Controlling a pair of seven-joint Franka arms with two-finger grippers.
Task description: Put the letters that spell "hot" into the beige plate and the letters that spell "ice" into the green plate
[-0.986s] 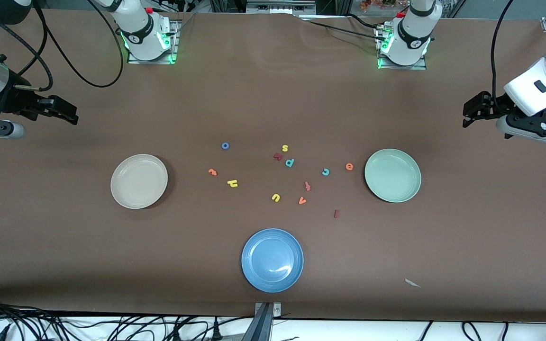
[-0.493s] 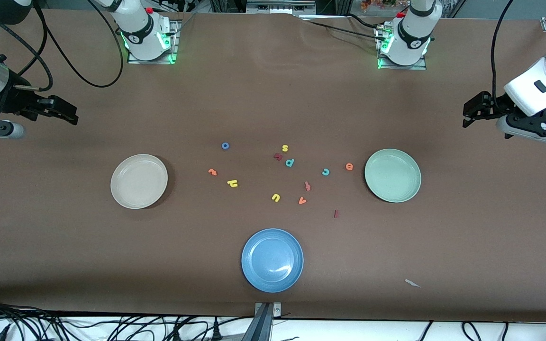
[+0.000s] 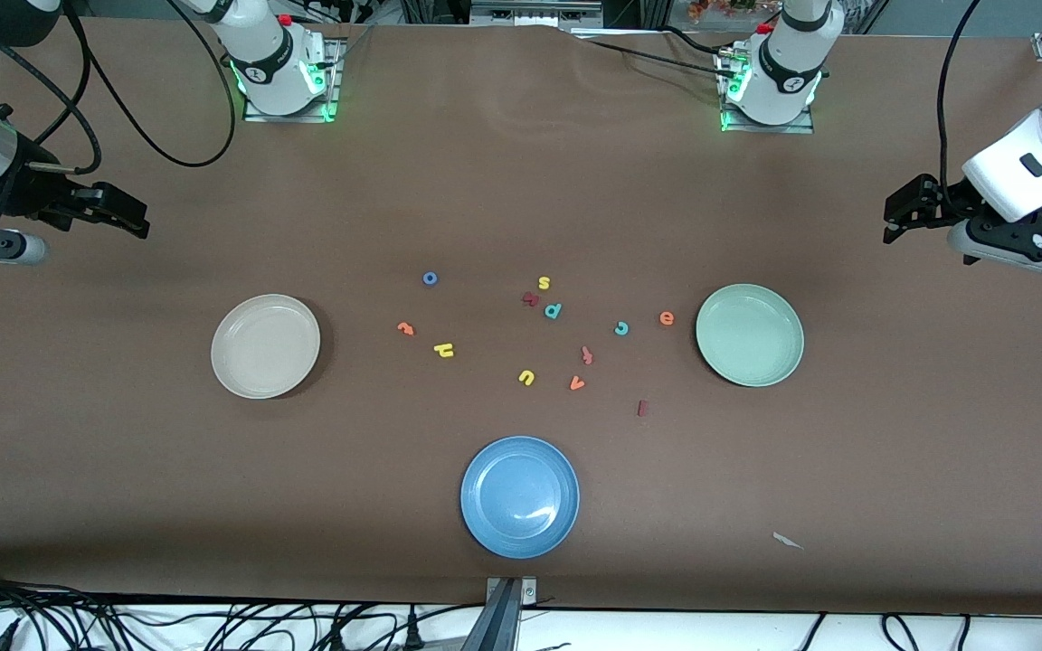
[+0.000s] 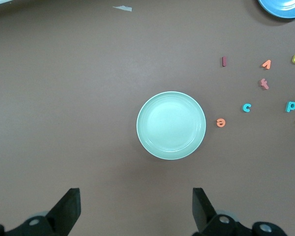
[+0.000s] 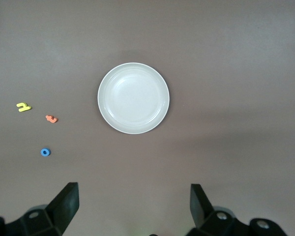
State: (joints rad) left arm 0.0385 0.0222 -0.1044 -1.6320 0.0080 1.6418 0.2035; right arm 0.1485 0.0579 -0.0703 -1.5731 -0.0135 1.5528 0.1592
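Observation:
The beige plate [image 3: 265,345] [image 5: 133,98] lies toward the right arm's end and holds nothing. Beside it on the table are the blue "o" [image 3: 430,278] [image 5: 45,152], orange "t" [image 3: 406,328] [image 5: 51,118] and yellow "h" [image 3: 443,350] [image 5: 23,106]. The green plate [image 3: 749,334] [image 4: 171,125] lies bare toward the left arm's end. Close to it sit the orange "e" [image 3: 667,317] [image 4: 221,122] and teal "c" [image 3: 621,328] [image 4: 247,107]. The dark red "i" [image 3: 641,409] [image 4: 224,61] lies nearer the front camera. My right gripper [image 3: 137,221] [image 5: 134,209] and left gripper [image 3: 892,217] [image 4: 136,211] hang open over bare table at their own ends.
A blue plate [image 3: 519,496] lies nearest the front camera, midway along the table. Other letters lie among the middle cluster: yellow "u" [image 3: 526,377], yellow "s" [image 3: 544,283], teal "p" [image 3: 554,311], orange "v" [image 3: 577,383]. A white scrap [image 3: 788,541] lies near the front edge.

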